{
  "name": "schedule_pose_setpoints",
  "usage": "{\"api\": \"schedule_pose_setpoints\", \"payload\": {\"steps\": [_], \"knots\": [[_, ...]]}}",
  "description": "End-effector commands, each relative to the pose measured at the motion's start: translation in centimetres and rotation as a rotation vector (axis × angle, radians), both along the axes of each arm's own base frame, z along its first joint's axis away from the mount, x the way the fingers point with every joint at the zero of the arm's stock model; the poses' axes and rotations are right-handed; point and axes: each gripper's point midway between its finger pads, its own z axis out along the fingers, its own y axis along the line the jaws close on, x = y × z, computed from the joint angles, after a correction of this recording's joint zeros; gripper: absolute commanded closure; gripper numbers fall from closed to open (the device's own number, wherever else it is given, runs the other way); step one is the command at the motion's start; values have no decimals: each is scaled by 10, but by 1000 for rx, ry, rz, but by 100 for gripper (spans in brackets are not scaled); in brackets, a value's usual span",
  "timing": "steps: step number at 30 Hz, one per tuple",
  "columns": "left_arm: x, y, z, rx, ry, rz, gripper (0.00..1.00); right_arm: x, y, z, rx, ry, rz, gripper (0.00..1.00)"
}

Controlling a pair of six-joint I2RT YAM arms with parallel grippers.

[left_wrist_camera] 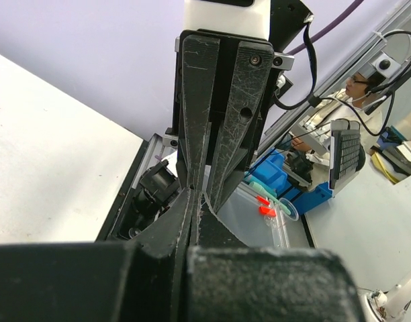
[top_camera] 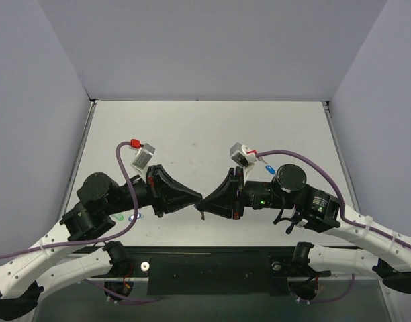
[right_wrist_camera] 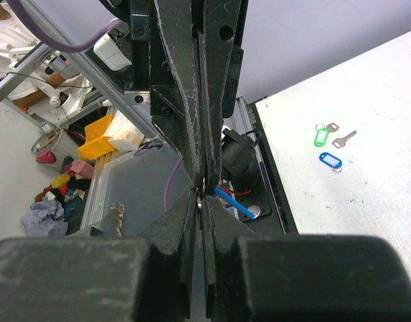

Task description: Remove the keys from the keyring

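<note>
My two grippers meet tip to tip above the table's near edge. My right gripper (top_camera: pixel 202 204) (right_wrist_camera: pixel 204 196) is shut on the keyring (right_wrist_camera: pixel 201 202), a thin sliver of silver metal between its tips. A bright blue tag (right_wrist_camera: pixel 234 203), seen edge-on, sticks out sideways from the meeting point. My left gripper (top_camera: pixel 197 200) (left_wrist_camera: pixel 194 194) is shut with its tips at the blue tag's upper end; its fingers (right_wrist_camera: pixel 182 80) reach in from above in the right wrist view. In the left wrist view the ring and tag are hidden behind the fingers.
On the table by the left arm lie a green tag (right_wrist_camera: pixel 319 137) (top_camera: pixel 118 217), a blue tag (right_wrist_camera: pixel 330 160) (top_camera: pixel 133 217) and a bare silver key (right_wrist_camera: pixel 343 138). A small blue piece (top_camera: pixel 269 169) lies behind the right arm. A black rail (top_camera: pixel 212 268) runs along the near edge.
</note>
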Motion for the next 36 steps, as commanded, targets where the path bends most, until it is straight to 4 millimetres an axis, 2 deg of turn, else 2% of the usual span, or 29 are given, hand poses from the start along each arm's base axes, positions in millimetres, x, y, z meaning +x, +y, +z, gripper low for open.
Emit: {"api": "schedule_pose_setpoints", "payload": {"steps": [1, 13, 17, 23, 36], "knots": [[-8, 3, 15, -37, -50, -32, 100, -1, 5, 25, 76, -40, 13, 100], [-18, 14, 1, 182, -99, -69, 100, 2, 10, 13, -26, -40, 56, 100], [-26, 16, -7, 229, -112, -120, 100, 2, 14, 1, -119, -8, 97, 100], [-38, 14, -25, 340, -126, -240, 100, 0, 19, -8, -220, 17, 172, 100], [-43, 16, -57, 523, -114, -352, 100, -6, 29, -29, -313, 64, 276, 100]]}}
